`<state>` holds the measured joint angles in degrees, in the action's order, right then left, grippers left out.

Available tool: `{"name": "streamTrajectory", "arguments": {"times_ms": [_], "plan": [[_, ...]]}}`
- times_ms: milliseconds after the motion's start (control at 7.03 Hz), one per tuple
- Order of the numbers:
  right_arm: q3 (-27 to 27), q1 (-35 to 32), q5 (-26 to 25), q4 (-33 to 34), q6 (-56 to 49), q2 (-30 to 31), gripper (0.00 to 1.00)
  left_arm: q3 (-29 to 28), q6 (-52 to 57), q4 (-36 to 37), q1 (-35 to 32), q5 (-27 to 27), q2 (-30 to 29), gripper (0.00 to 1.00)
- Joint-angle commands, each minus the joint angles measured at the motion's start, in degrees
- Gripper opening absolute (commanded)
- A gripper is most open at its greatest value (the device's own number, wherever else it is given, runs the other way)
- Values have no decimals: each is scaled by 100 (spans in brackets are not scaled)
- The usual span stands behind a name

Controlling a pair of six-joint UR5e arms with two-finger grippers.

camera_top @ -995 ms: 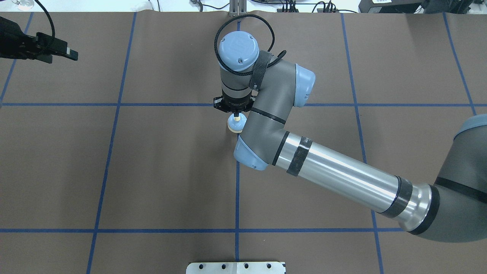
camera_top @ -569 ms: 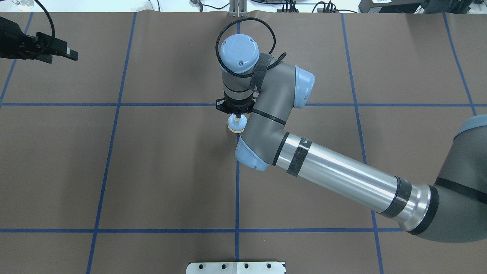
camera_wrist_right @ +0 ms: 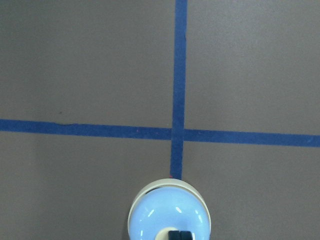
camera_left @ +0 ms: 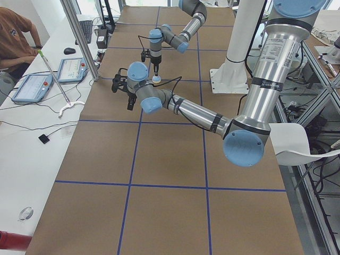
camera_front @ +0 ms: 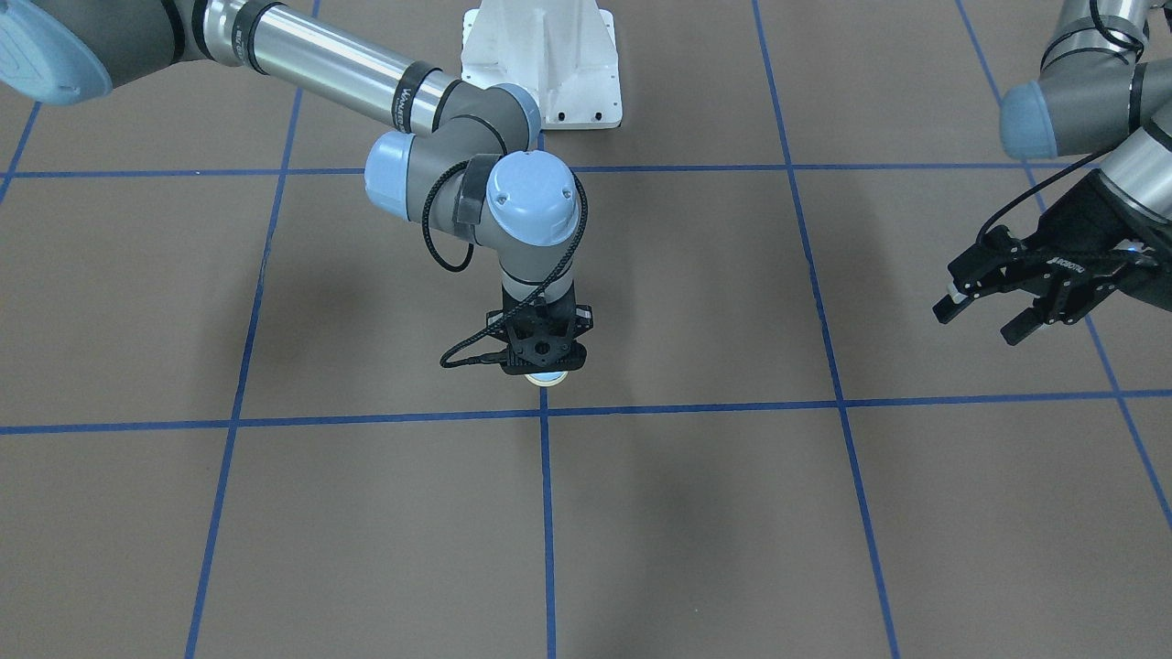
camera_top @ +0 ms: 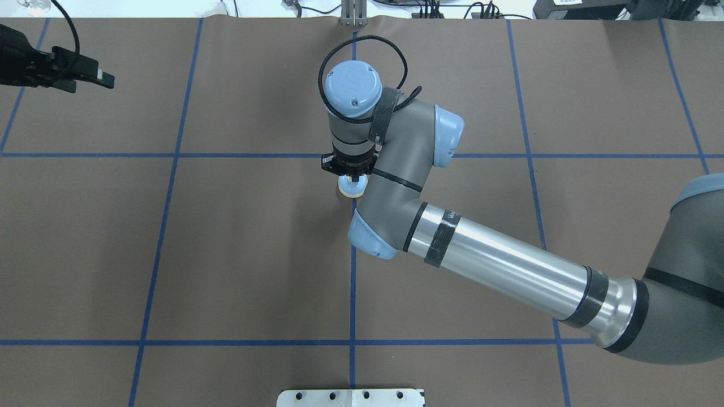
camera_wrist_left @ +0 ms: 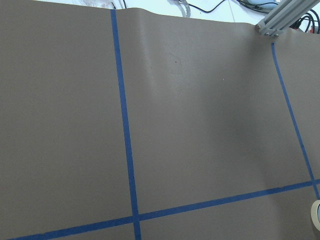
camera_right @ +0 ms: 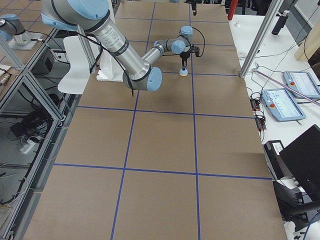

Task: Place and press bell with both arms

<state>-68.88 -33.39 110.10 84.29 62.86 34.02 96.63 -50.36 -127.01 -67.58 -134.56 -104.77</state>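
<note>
The light-blue bell [camera_top: 351, 187] with its cream rim stands on the brown table cover beside a blue tape crossing, also seen in the right wrist view [camera_wrist_right: 170, 212] and from the side [camera_right: 184, 72]. My right gripper [camera_top: 354, 177] points straight down over it. Its black fingertips [camera_wrist_right: 179, 235] are together, shut, and rest on the cream button. In the front view the wrist's black mount hides most of the bell [camera_front: 547, 376]. My left gripper [camera_front: 982, 318] hovers far off at the table's left end, open and holding nothing.
The white pedestal base [camera_front: 540, 64] stands at the table's near edge. An aluminium post [camera_top: 353, 14] rises at the table's far edge. Blue tape lines [camera_top: 169, 155] divide the brown cover into squares. A side table with tablets [camera_left: 32, 87] and a seated person [camera_left: 13, 32] lies beyond the far edge.
My right wrist has come down a little over the bell, with its fingertips staying on the button. The bell has stayed in place. The left gripper has barely shifted.
</note>
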Motion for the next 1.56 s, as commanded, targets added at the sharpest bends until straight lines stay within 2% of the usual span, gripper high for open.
{"name": "streamTrajectory", "arguments": {"times_ms": [0, 284, 426, 569, 711, 853, 1137, 1422], "plan": [[-55, -183, 81, 18, -10, -184, 0, 31, 0, 10, -27, 0, 9, 100], [-370, -500, 492, 53, -10, -212, 0, 31, 0, 10, -27, 0, 0, 100], [-616, -588, 599, 314, -2, -203, 17, 31, 0, 10, -27, 0, 9, 100], [-992, -650, 609, 673, -19, -125, 87, 31, 0, 10, -53, -61, 61, 100], [-1388, -720, 617, 1060, -19, 24, 99, 14, 9, 19, -297, -270, 148, 100], [-2218, -843, 626, 1464, -210, 548, 99, -65, 26, 27, -656, -647, 175, 100], [-3521, -1281, 652, 1730, -1209, 1742, 100, -109, 1179, 132, -1246, -957, 744, 100], [-4175, -1765, 661, 2502, -2334, 2361, 100, -101, 2786, 1059, -1738, -862, 1036, 100]]}}
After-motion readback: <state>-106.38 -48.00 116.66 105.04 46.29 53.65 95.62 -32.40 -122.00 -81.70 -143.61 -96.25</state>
